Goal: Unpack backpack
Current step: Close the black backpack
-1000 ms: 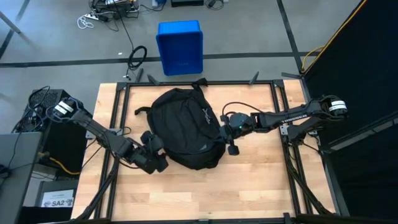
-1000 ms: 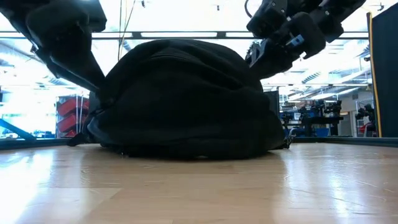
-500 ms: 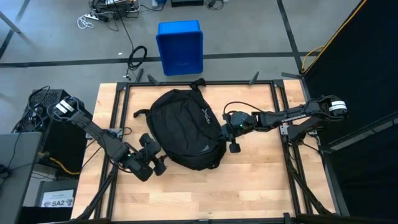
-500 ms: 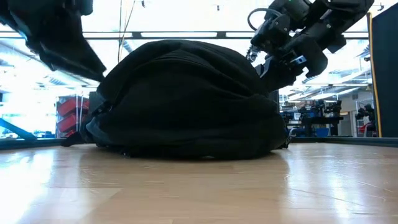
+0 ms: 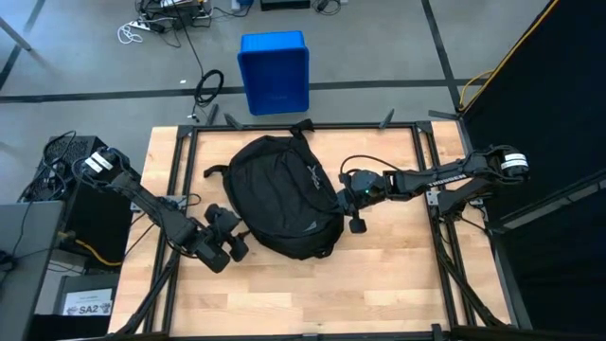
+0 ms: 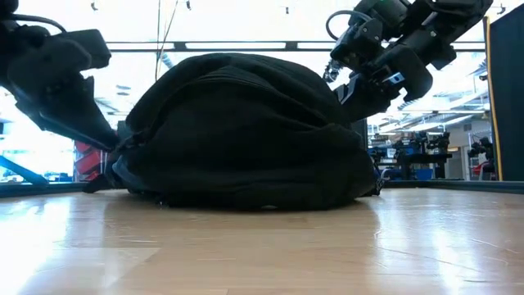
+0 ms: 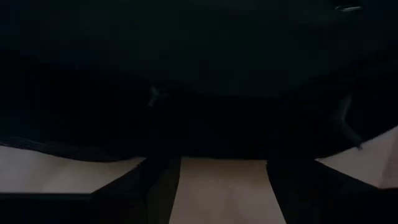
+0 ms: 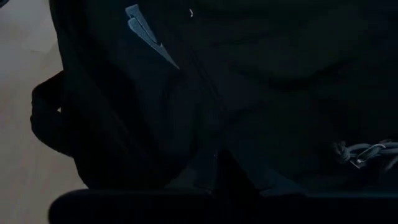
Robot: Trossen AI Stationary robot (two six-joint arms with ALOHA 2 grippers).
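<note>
Since a second ago the left end effector (image 5: 230,237) has drawn back from the backpack (image 5: 281,194) toward the tabletop's left edge, and it now sits just beside the bag's near-left side with its fingers partly open and nothing between them; bare wood shows between the two fingers in the left wrist view. The backpack itself has barely shifted. It lies flat on the wooden tabletop (image 5: 398,275), a little left of the middle and closer to the far edge, its top loop pointing toward that far edge and a strap trailing off toward the left edge.

The right end effector (image 5: 343,201) is pressed against the backpack's right side, fingers closed narrow. Whether it pinches fabric or a zipper pull cannot be told, though a grey metal pull (image 8: 367,152) shows close in front of its wrist camera.

A blue bin (image 5: 274,72) stands on the floor beyond the far edge.
</note>
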